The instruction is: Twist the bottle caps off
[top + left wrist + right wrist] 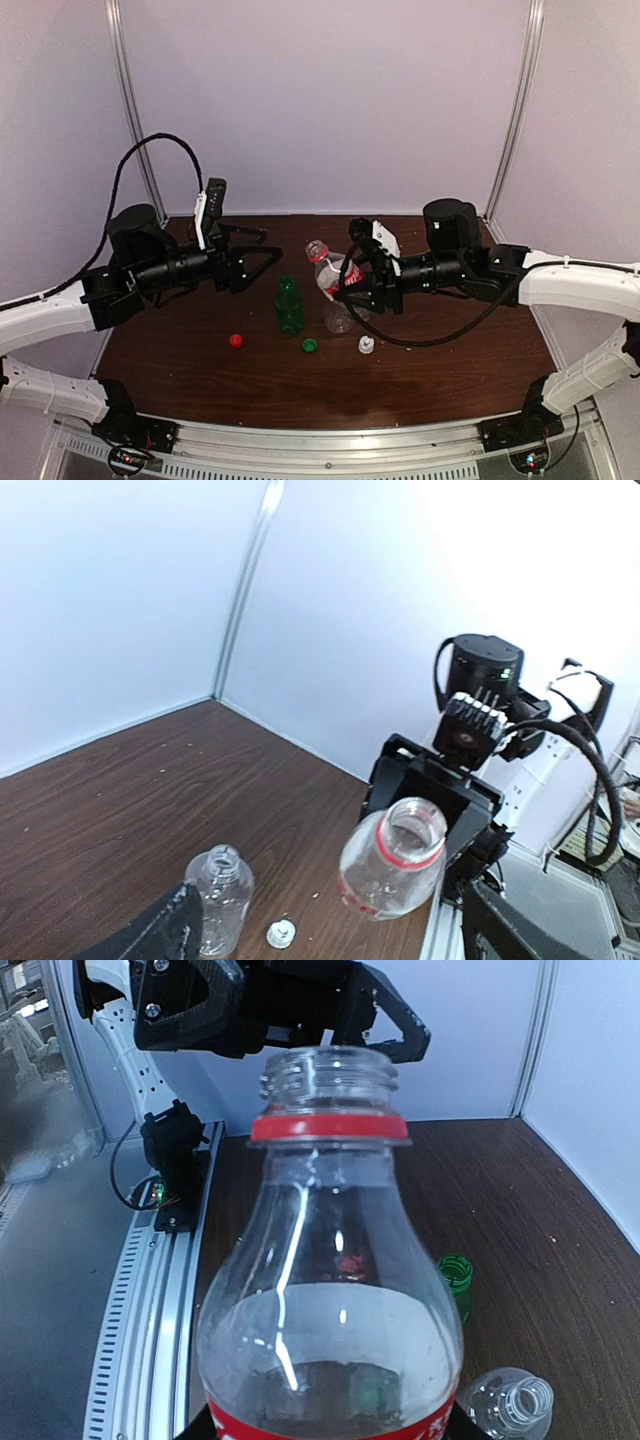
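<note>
Our left tool [270,244] hangs with its fingers wide apart and nothing between them, just left of the red-label bottle [323,262]. Our right tool [347,284] is clamped on that bottle's body and holds it tilted above the desk [450,350], mouth toward the left tool. Its neck is bare but for the red ring. Below it the clear bottle [340,318] stands capless, and near it on the left the green bottle [289,305] stands upright, its neck open too. The caps lie on the desk in front of the bottles: the red cap [236,340] well to the left, the green cap [310,345] just before the green bottle, the white cap [367,344] to the right. We judge all three unscrewed; what is left is setting the held bottle down.
</note>
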`<state>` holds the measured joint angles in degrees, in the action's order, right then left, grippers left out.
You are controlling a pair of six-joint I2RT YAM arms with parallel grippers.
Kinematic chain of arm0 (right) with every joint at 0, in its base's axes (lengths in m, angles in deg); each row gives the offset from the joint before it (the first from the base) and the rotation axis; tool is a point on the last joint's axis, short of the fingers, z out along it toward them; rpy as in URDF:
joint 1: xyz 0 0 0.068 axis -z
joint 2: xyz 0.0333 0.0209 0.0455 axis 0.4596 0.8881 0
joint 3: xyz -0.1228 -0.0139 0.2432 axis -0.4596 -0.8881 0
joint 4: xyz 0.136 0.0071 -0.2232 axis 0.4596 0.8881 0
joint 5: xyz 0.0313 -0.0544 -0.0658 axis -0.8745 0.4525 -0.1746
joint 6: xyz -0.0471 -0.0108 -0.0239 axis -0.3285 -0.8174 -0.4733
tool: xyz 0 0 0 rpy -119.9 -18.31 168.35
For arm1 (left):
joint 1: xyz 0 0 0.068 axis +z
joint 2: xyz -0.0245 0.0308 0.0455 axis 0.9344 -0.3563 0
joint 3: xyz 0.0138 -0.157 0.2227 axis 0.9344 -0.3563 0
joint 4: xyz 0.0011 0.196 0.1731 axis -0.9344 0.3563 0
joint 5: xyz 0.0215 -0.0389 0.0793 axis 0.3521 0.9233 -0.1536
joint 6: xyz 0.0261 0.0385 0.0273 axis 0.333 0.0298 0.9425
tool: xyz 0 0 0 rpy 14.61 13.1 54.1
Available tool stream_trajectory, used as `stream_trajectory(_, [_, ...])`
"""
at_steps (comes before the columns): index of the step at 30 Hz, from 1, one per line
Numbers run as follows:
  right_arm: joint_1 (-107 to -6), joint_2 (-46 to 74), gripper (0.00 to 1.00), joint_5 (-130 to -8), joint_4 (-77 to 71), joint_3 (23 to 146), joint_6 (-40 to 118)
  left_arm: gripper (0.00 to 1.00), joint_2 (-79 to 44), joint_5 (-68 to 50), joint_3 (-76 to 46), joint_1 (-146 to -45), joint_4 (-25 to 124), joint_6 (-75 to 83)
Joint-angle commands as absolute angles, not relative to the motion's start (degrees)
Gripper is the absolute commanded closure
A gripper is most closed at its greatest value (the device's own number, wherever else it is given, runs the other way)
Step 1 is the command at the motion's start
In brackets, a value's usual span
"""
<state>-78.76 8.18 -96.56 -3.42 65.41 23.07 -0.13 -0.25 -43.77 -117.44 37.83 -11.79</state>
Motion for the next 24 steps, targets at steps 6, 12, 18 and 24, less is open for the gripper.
stream_trajectory(6, [-79.04,11.13,0.54,-106.12,-3.16,69.80,22.73,0.14,-10.99,17.19,-32.11,-118.71,36.11,-7.10])
stream_trajectory(12, [-79.13,12.15,0.54,-106.92,-2.70,70.40,22.75,0.24,-15.24,18.81,-28.73,-120.74,39.71,-4.70])
stream_trajectory(18, [-79.13,12.17,0.54,-106.89,-2.90,70.40,22.82,0.47,-15.79,18.76,-28.28,-121.18,41.68,-3.66])
stream_trajectory(24, [-79.13,12.08,0.54,-106.58,-2.91,70.36,22.95,0.61,-15.95,19.14,-28.32,-121.32,42.06,-3.38])
